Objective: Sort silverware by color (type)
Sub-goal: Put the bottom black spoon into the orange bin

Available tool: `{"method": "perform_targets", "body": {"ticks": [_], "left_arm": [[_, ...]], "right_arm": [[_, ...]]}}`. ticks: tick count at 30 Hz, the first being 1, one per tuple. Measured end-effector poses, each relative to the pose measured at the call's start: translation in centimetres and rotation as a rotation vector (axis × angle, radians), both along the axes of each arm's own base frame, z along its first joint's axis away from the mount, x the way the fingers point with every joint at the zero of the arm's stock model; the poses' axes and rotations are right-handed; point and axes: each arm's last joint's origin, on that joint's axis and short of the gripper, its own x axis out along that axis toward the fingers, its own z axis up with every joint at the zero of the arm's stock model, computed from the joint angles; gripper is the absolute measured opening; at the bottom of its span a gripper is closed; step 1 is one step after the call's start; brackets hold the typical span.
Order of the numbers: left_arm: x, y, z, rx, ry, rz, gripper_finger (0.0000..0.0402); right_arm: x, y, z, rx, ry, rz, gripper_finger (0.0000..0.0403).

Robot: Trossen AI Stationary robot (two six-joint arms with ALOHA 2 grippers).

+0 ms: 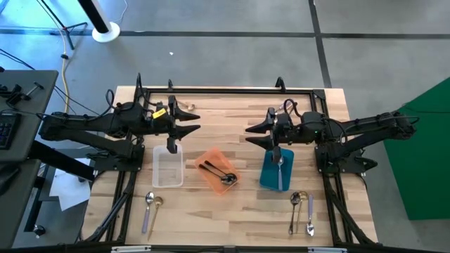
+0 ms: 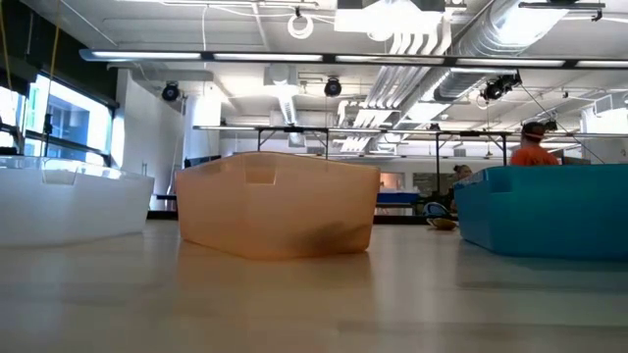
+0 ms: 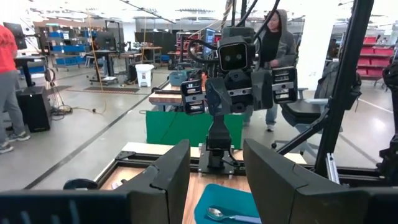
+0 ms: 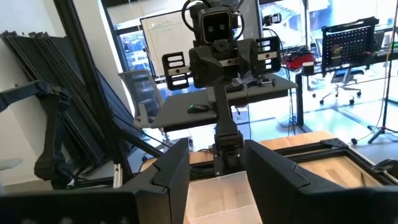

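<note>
- The table (image 1: 232, 112) was a pale butcher-block top of glued wood strips, framed along its back and sides by black metal rails.
- Three rectangular plastic trays sat in a row across its middle: a clear tray (image 1: 168, 166) on the left, an orange tray (image 1: 217, 171) turned at an angle in the centre, and a blue tray (image 1: 275, 171) on the right.
- In the low view the orange tray (image 2: 277, 205) looked translucent and thin-walled, with the clear tray (image 2: 69, 204) and blue tray (image 2: 545, 208) on either side.
- Two dark spoons (image 1: 219, 173) lay side by side inside the orange tray.
- One shiny silver spoon (image 1: 280, 169) lay lengthwise in the blue tray; the left wrist view caught its polished bowl (image 3: 219, 214).
- Near the front left edge lay a lilac-handled spoon (image 1: 148, 211) just beside a gold spoon (image 1: 157, 206).
- Near the front right edge lay a small cluster of spoons (image 1: 301, 211), gold, silver and lilac-handled, slim and close together.
- The left gripper (image 1: 172, 145) hung over the back end of the clear tray, its two dark, blunt fingers (image 3: 163, 180) apart with nothing between them.
- The right gripper (image 1: 277, 154) hung over the back end of the blue tray, its fingers (image 4: 168, 173) likewise apart and empty.
</note>
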Motion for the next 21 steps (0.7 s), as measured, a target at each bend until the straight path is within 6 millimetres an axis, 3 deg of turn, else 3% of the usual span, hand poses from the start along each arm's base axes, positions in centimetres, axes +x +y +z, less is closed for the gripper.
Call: {"method": "perform_targets", "body": {"ticks": [21], "left_arm": [[0.0,0.0,0.01,-0.004,-0.001,0.0,0.0138]], "right_arm": [[-0.01,0.2,-0.07,0.042,0.01,0.066,0.0138]]}}
